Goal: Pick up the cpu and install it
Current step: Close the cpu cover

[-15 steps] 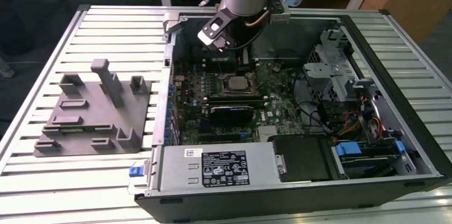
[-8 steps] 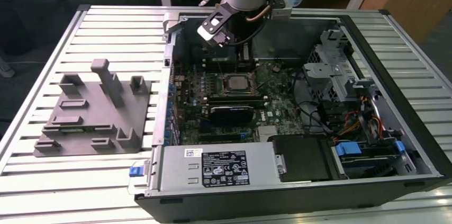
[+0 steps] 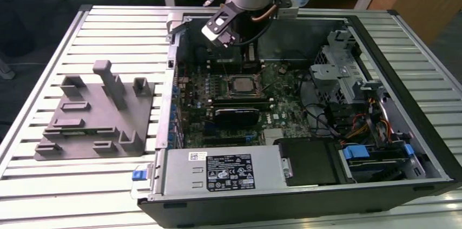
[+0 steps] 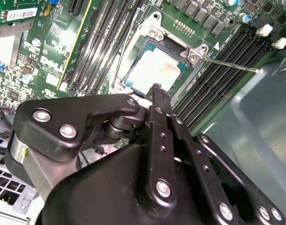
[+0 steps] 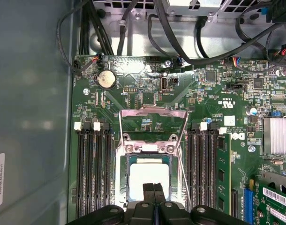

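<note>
- The cpu (image 5: pixel 147 174) lies flat in the motherboard socket (image 5: pixel 126 180), pale silver top upward and its edges inside the dark frame. From that fit, I judge that it is already seated.
- The claw (image 5: pixel 154 186) hangs over the chip's edge in the first wrist view. Its two fingers are pressed together with nothing between them, so it is clenched and empty. I cannot tell whether the tips touch the metal top.
- The load plate (image 5: pixel 152 113) is swung open, lying away from the socket toward the coin battery (image 5: pixel 106 79). This leaves the chip uncovered and reachable from above.
- The retention lever (image 4: pixel 229 64) juts out free to one side in the second wrist view, not hooked down. That is probably why the plate sits loose.
- The memory slots (image 5: pixel 94 164) run along both sides of the socket, giving a narrow lane. The slim closed fingers fit it without touching them.
- In the exterior view the computer case (image 3: pixel 426 131) lies on its side on the slatted surface (image 3: pixel 116 34) with the board facing up, so the arm can come straight down.
- The grey fixture (image 3: pixel 94 115) sits beside the case on the exterior view's left, well apart from the claw.
</note>
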Tool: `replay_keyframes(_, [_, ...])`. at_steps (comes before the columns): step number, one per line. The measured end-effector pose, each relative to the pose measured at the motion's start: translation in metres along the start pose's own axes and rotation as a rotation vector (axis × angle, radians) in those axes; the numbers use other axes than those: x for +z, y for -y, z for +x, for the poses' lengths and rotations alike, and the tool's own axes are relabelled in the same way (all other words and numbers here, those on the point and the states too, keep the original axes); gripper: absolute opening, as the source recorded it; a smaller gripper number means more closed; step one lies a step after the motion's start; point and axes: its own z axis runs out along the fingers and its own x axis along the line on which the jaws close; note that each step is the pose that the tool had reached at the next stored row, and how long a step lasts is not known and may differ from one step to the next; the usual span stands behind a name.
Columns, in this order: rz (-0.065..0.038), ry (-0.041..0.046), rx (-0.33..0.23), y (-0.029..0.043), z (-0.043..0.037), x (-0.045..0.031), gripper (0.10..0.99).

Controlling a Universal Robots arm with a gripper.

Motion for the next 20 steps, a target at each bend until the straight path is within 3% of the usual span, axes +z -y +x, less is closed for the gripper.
replay_keyframes(11, [0.0,-0.0002,0.0,-0.0005,-0.0002,-0.009,0.106])
replay_keyframes(20, [0.0,-0.0003,0.0,-0.0009,-0.0002,-0.0092,0.106])
